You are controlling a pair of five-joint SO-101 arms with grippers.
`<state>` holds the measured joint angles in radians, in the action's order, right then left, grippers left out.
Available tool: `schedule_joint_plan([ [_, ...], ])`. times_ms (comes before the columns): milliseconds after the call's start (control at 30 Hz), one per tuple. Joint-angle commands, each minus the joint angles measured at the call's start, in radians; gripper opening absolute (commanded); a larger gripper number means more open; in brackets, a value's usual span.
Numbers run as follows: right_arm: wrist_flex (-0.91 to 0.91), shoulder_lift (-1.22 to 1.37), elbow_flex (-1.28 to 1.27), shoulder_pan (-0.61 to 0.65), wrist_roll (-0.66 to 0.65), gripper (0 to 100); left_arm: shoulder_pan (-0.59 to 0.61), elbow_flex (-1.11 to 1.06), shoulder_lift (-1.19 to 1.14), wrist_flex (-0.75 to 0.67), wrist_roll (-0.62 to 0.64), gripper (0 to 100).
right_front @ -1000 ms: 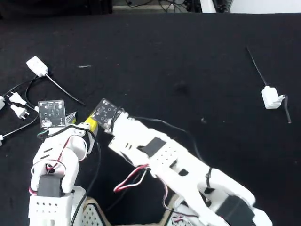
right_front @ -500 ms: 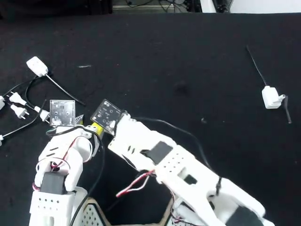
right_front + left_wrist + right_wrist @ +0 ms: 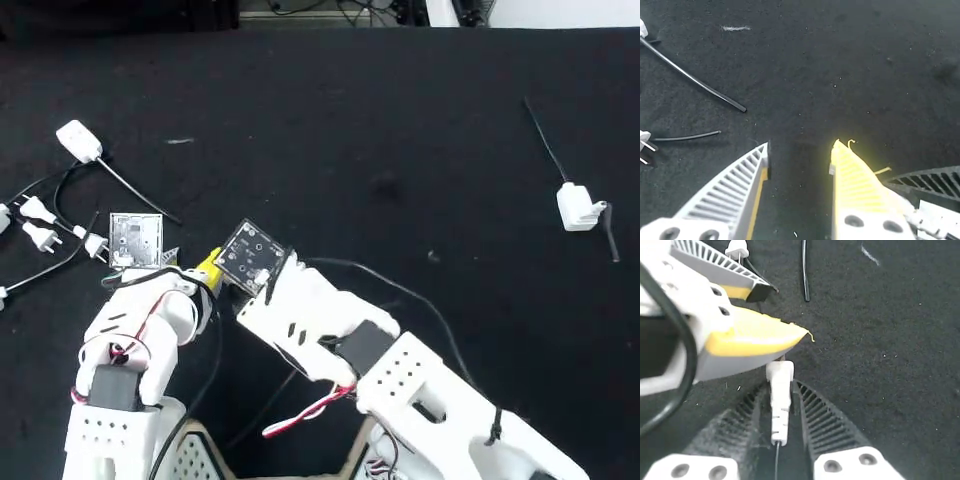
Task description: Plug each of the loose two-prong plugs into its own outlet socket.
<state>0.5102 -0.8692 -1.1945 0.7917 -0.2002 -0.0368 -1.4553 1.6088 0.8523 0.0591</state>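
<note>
Right arm rose a little over last second. Now right gripper (image 3: 780, 386) clamps slim white plug (image 3: 780, 407) between ribbed black fingers (image 3: 825, 425), near left gripper (image 3: 800, 150), its ribbed fingers (image 3: 855, 180) spread above coarse black table (image 3: 400, 120).

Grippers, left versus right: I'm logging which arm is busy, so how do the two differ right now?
The left gripper is open, with the black table showing between its fingers; the right gripper is shut on a white plug. The left's fingers are one yellow, one white; the right's fingers are dark. Both have ribbed, tapered fingers and sit close together over that table.
</note>
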Motion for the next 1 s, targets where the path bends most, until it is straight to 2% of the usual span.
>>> schedule_joint_plan([
  [0, 0.000, -0.061, 0.013, 0.014, 0.015, 1.1, -0.008, 0.007, -0.006, -0.012, -0.011, 20],
  [733, 0.023, -0.059, 0.022, 0.005, 0.015, 1.1, -0.010, -0.031, -0.005, -0.014, -0.052, 20],
  [867, 0.086, -0.059, 0.067, -0.066, 0.014, 1.1, -0.007, -0.031, -0.002, -0.011, -0.052, 20],
  [967, 0.184, -0.059, 0.134, -0.158, 0.014, 1.1, 0.044, -0.025, 0.002, -0.006, -0.052, 20],
])
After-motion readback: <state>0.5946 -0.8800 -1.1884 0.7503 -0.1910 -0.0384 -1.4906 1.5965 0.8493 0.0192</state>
